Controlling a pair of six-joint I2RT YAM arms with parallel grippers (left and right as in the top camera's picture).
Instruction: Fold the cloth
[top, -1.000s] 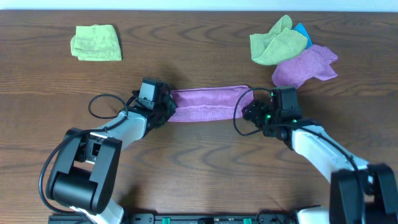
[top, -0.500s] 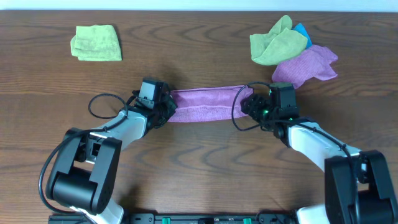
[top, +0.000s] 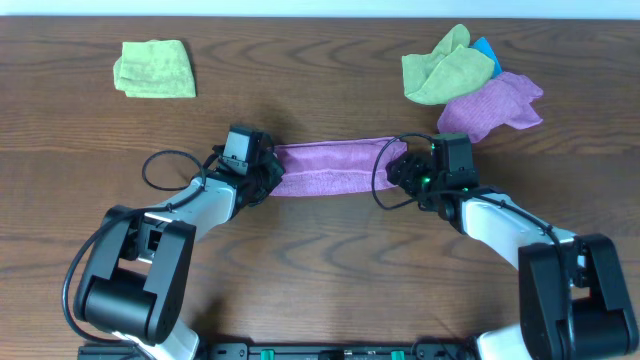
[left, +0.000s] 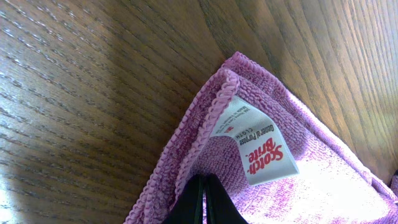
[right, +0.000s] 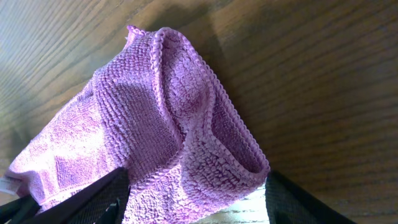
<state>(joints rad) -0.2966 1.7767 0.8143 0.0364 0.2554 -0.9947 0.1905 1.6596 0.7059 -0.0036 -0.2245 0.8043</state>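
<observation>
While the cloth (top: 335, 167) lies as a narrow band between both grippers | left gripper (left: 200, 200) pinched closed on its tag (left: 258, 143) corner | right gripper (right: 193, 202) spread wide astride the bunched opposite end | advice: close right fully, then lift both ends level.

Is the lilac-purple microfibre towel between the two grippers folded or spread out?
Folded. The lilac-purple microfibre towel lies as a narrow band; the right wrist view shows doubled layers.
</observation>
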